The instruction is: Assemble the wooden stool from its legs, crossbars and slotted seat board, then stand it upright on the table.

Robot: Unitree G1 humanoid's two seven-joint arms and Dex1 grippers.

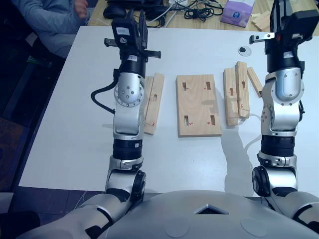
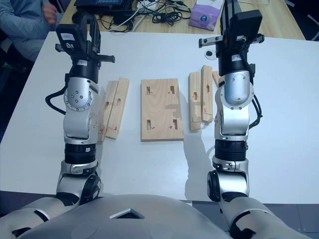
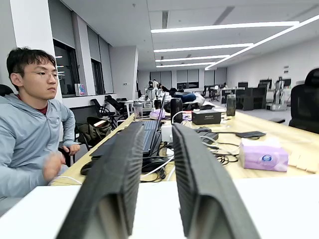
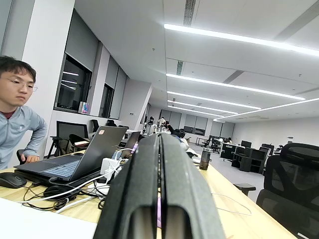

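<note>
Nothing joined yet. Seat board lies flat mid-table, slots up, with a pair of sticks at its 9 o'clock and a trio of sticks at its 3. You should lower one arm squarely over a stick before closing. Left gripper is raised, narrowly parted and empty. Right gripper is raised, fingers pressed together, holding nothing.

Non-task clutter:
- Small round white disc with a dark centre on the white table, far side, right of centre.
- Wooden desk butts against the table's far edge.
- On that desk: purple tissue pack, a tangle of black cables, an open laptop with a black mouse beside it, a black box, a dark tumbler.
- Black office chair off the desk's end.
- Ceiling light strips run down the open office.
</note>
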